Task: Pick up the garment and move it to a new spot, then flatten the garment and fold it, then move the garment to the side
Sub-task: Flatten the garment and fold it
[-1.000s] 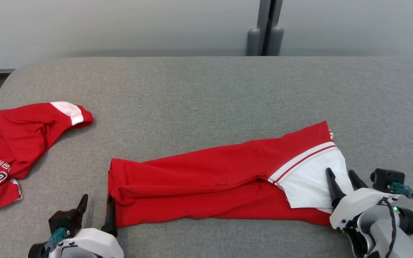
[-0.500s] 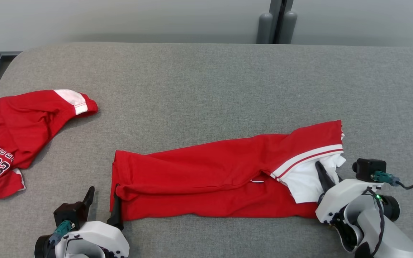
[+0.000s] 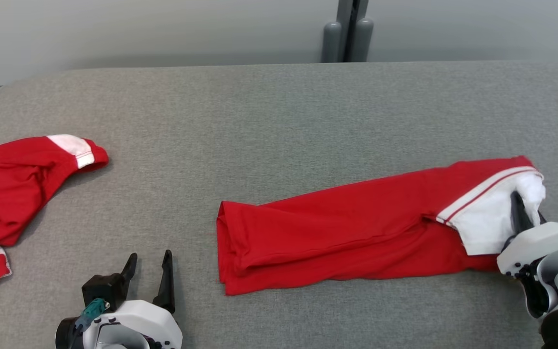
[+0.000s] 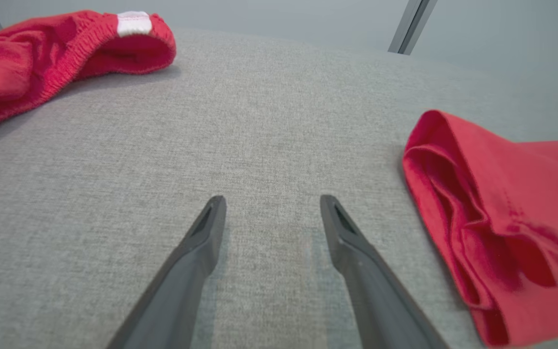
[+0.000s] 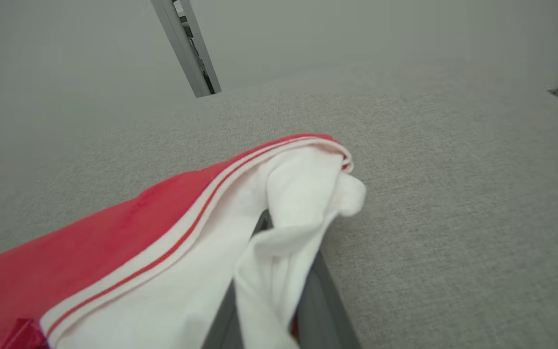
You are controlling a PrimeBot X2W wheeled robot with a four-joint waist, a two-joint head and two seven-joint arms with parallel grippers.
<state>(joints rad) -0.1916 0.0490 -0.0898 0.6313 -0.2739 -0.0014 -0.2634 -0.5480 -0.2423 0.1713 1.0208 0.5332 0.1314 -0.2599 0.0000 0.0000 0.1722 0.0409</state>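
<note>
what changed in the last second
The right claw shut on the garment at its white end and dragged it to the robot's right, away from the left claw. The left claw stayed open; the jersey stayed put.

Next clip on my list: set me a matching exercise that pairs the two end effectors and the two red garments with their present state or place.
Things:
1. left end effector
2. right end effector
3. folded red garment
4. numbered red jersey

States or places:
A. crumpled at the head view's left edge
B. open, holding nothing
C. shut on a white cloth end
D. stretched lengthwise from centre to right

Pairs: 1-B; 2-C; 3-D; 4-A
</note>
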